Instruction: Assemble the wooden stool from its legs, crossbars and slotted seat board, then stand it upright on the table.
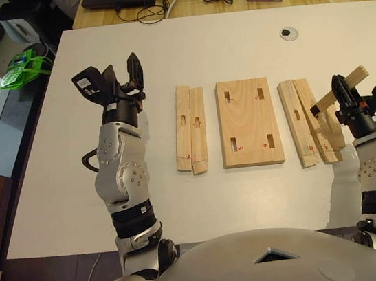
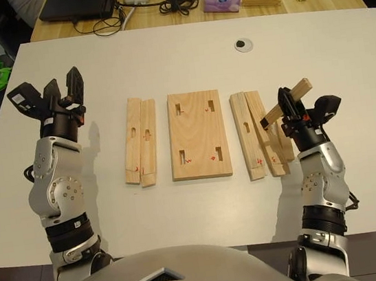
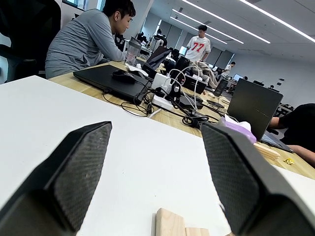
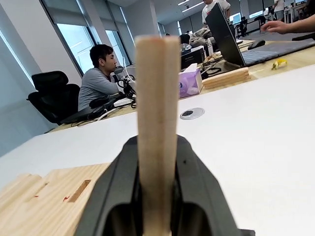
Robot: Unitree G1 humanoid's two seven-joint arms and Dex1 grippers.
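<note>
Right gripper (image 2: 292, 107): clamped on a wooden crossbar (image 2: 301, 89), over the right-hand legs (image 2: 251, 139).
Left gripper (image 2: 61, 89): fingers spread wide, holding nothing.
Slotted seat board (image 2: 198, 139): flat between the leg pairs.

Bright, even office light. Source: long ceiling strip lights (image 3: 231, 22) overhead, plus daylight from tall windows (image 4: 74, 44) that blow out to white. From my head the flat white table (image 1: 231, 45) looks muted beige-grey, well below clipping, soft sheen, no hard glare spots. Pale rectangular slotted seat board (image 1: 248, 122) and pale notched wooden legs (image 1: 191, 129) throw only thin soft shadows. Pale wooden crossbar (image 4: 157, 98) clamped in my right gripper (image 4: 157, 147) is front-lit; the black fingers (image 4: 118, 196) beside it stay dark
</note>
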